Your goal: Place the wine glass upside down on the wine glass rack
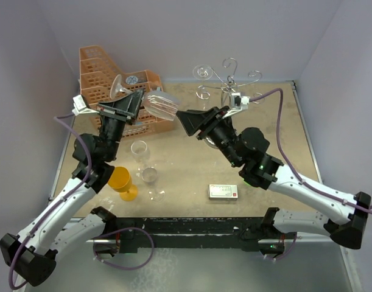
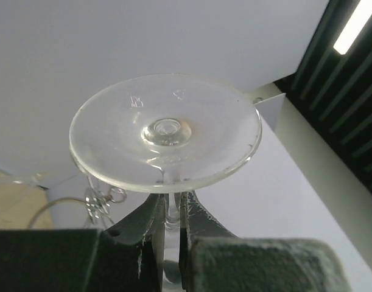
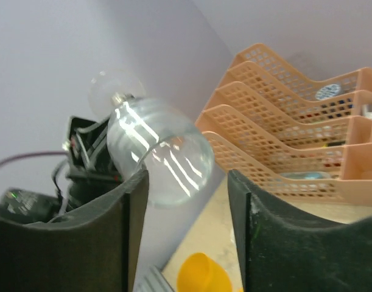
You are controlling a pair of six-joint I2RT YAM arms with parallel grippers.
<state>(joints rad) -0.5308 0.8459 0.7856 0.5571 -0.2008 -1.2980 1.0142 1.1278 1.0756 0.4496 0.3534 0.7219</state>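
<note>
The wine glass [image 1: 160,103] hangs on its side above the table, bowl pointing right, foot [image 2: 165,131] toward the left. My left gripper [image 1: 139,97] is shut on its thin stem [image 2: 171,210], just under the foot. My right gripper [image 1: 181,118] stands open with the mouth of the glass's bowl [image 3: 161,152] just ahead of its tips. The bowl is close to the left fingertip [image 3: 128,201]; whether they touch I cannot tell. The wine glass rack [image 1: 225,80], shiny chrome wire with curled arms, stands at the back behind the right arm.
An orange lattice basket [image 1: 106,73] fills the back left, right behind the left gripper. On the table below stand two clear glasses [image 1: 140,149], [image 1: 150,176], a yellow goblet [image 1: 122,181] and a small flat box [image 1: 223,191]. Walls close in the back and both sides.
</note>
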